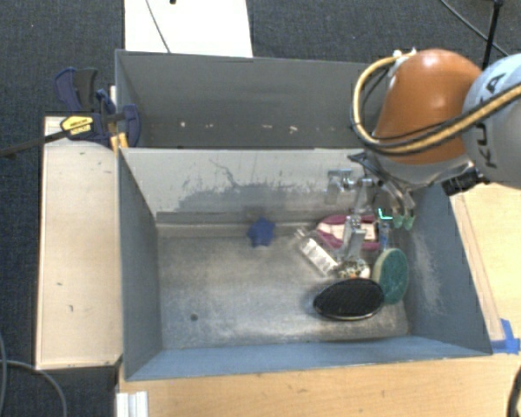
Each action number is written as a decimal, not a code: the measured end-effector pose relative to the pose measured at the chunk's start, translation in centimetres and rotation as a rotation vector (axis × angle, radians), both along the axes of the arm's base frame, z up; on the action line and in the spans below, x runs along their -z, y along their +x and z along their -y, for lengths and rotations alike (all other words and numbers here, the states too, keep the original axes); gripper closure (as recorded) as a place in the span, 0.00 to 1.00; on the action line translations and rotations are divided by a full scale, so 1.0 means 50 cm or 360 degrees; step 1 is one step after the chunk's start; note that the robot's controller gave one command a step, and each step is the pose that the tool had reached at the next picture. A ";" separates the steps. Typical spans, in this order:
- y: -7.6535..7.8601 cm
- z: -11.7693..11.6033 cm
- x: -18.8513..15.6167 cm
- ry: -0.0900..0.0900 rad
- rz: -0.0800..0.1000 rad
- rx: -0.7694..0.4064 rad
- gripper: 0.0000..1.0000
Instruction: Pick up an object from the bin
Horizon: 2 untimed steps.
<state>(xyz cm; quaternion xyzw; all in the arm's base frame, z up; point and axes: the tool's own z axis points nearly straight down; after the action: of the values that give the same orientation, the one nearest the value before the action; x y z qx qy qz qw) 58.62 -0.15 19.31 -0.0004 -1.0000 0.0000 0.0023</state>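
Hovering low at the bin's (217, 294) right, the gripper (354, 263) hung over a heap: black oval (349, 301) just nearer, green disc (392, 273) right, silver packet (316, 253) left. Jaw opening couldn't be told, and nothing was seen held. Best bet: centre on the oval and stay clear of the disc.

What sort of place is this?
Probably a robot lab's bin-picking test cell: a grey metal bin with carpet around it, a robot arm reaching in, and small odd things inside, such as a black oval thing and a green disc.
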 end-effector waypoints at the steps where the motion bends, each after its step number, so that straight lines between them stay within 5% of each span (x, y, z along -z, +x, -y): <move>1: -0.087 0.085 0.221 0.0000 0.0019 -0.0332 0.00; 2: -0.214 0.027 0.236 0.0001 0.0028 -0.0172 0.00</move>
<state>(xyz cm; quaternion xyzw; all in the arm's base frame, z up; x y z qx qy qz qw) 47.94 -1.48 7.52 0.0535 -0.9985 -0.0004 -0.0064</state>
